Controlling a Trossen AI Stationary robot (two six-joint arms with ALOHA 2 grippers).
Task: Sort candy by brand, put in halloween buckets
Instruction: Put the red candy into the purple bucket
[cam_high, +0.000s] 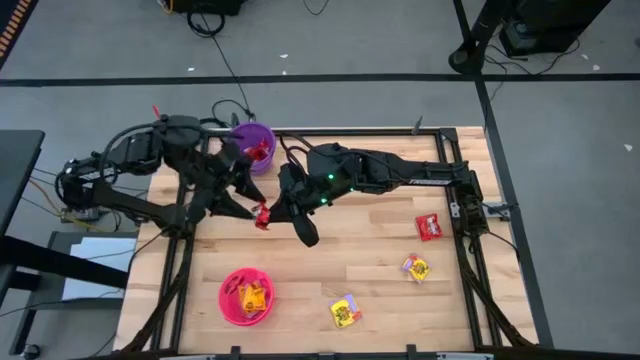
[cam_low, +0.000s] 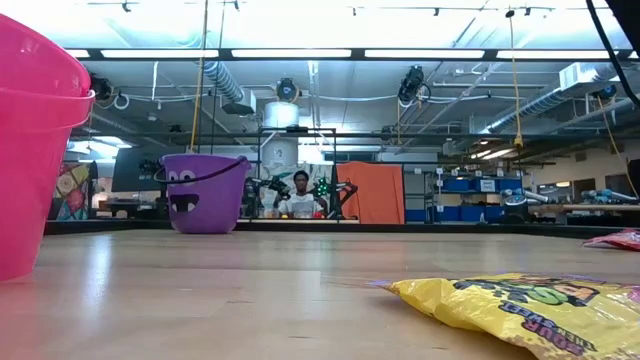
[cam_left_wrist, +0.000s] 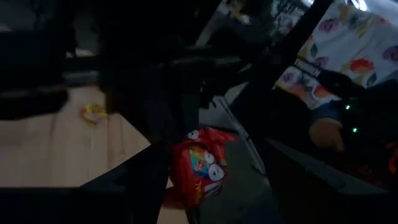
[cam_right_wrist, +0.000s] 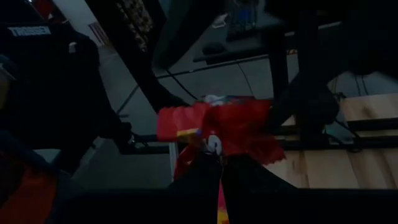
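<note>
A red candy packet hangs above the table's left middle, between the two arms. My right gripper is shut on it, reaching in from the table's right. My left gripper stands open, one finger on either side of the same packet; I cannot tell whether it touches. The purple halloween bucket stands at the far left edge with red candy inside. The pink bucket stands near the front left with yellow candy in it. My right gripper pinches the red packet between its two shut fingers at the packet's lower edge. The fingers come nearly level from the table's right side. The packet spreads out beyond the fingertips, lifted clear of the table.
Loose candy lies on the right half of the table: a red packet and two yellow ones. The black frame rail runs along the table's edges. A person is far back in the room.
</note>
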